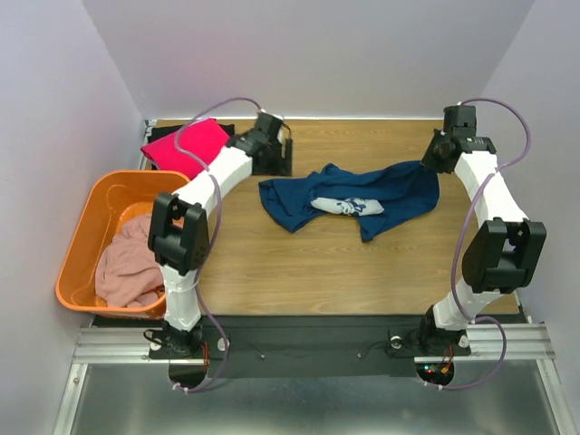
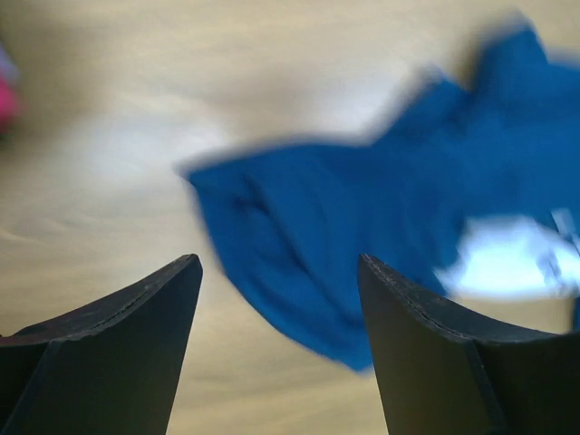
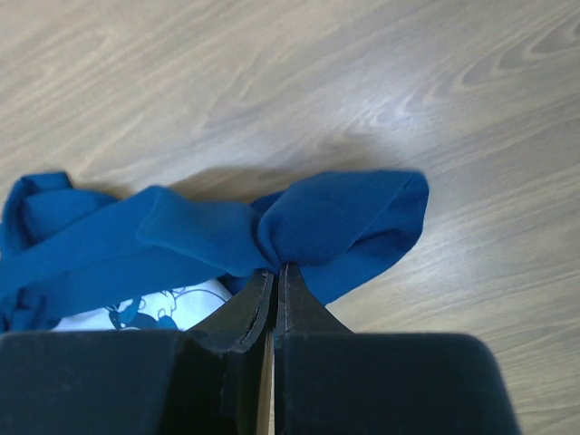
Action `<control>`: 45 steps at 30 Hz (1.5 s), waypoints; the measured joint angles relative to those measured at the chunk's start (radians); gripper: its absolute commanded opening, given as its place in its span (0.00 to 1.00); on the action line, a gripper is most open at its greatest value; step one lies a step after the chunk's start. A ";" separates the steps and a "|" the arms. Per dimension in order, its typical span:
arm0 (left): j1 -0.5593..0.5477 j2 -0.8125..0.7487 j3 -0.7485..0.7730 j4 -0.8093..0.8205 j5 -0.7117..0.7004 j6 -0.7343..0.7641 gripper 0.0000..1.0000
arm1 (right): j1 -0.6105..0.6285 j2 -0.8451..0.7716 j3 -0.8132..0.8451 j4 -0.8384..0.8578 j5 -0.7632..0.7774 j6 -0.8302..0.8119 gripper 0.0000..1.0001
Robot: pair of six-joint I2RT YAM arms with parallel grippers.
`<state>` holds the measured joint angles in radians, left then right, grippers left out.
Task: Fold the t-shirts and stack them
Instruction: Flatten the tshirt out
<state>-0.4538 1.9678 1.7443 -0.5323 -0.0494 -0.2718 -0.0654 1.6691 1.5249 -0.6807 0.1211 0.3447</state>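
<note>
Clamped with the right gripper (image 3: 274, 281) on the bunched right end of the navy t-shirt (image 1: 349, 201) crumpled on the table (image 1: 272, 263), spread wide with the left gripper (image 2: 276, 263) beside that shirt's left end, seen blurred, print (image 1: 344, 206) half-buried in folds.

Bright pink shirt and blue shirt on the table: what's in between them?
The robot's left gripper, jaws open, hangs between the bright pink shirt and the blue shirt, above the wooden table. The top view shows it.

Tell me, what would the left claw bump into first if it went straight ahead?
Probably the navy t-shirt, lying just ahead of the open left gripper on the table; blur makes depth uncertain.
</note>
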 measured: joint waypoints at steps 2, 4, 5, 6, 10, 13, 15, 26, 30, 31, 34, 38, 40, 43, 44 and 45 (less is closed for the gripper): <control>-0.064 -0.049 -0.082 0.029 0.021 -0.001 0.77 | 0.000 -0.001 -0.020 -0.002 -0.007 0.001 0.00; -0.138 -0.068 -0.136 0.048 0.032 -0.002 0.74 | 0.000 -0.001 -0.039 -0.005 -0.017 0.003 0.00; -0.159 -0.068 -0.149 0.056 0.037 -0.002 0.69 | 0.000 -0.001 -0.042 -0.008 -0.022 0.004 0.00; -0.183 -0.066 -0.167 0.061 0.040 -0.003 0.66 | 0.000 -0.001 -0.043 -0.008 -0.025 0.004 0.00; -0.194 -0.058 -0.201 0.059 0.033 -0.014 0.66 | 0.000 -0.001 -0.043 -0.006 -0.032 0.007 0.00; -0.179 -0.038 -0.201 0.068 0.006 -0.025 0.63 | 0.000 -0.001 -0.043 -0.006 -0.037 0.008 0.00; -0.172 -0.023 -0.201 0.073 -0.006 -0.028 0.60 | 0.000 -0.001 -0.047 -0.003 -0.043 0.010 0.00; -0.174 0.064 -0.201 0.128 -0.012 -0.050 0.53 | 0.000 -0.001 -0.085 -0.001 -0.055 0.012 0.00; -0.178 0.066 -0.202 0.140 -0.013 -0.060 0.52 | 0.000 -0.001 -0.086 0.000 -0.061 0.013 0.00; -0.179 0.066 -0.208 0.149 -0.013 -0.061 0.52 | 0.000 -0.001 -0.086 0.000 -0.063 0.014 0.00; -0.184 0.066 -0.234 0.154 -0.014 -0.067 0.56 | 0.000 -0.001 -0.086 0.000 -0.070 0.015 0.00; -0.193 0.066 -0.260 0.155 -0.017 -0.072 0.60 | 0.000 -0.001 -0.086 0.000 -0.074 0.014 0.00; -0.201 0.066 -0.268 0.155 -0.022 -0.074 0.60 | 0.000 -0.001 -0.086 0.000 -0.075 0.014 0.00; -0.207 0.066 -0.279 0.158 -0.037 -0.075 0.46 | 0.000 -0.001 -0.086 0.000 -0.077 0.014 0.00; -0.207 0.066 -0.279 0.158 -0.039 -0.075 0.40 | 0.000 -0.001 -0.086 0.000 -0.077 0.014 0.00; -0.207 0.066 -0.279 0.158 -0.043 -0.077 0.38 | 0.000 -0.001 -0.086 0.000 -0.077 0.014 0.00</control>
<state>-0.6609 2.0335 1.4654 -0.3740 -0.0925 -0.3485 -0.0654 1.6684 1.4391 -0.6807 0.0441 0.3592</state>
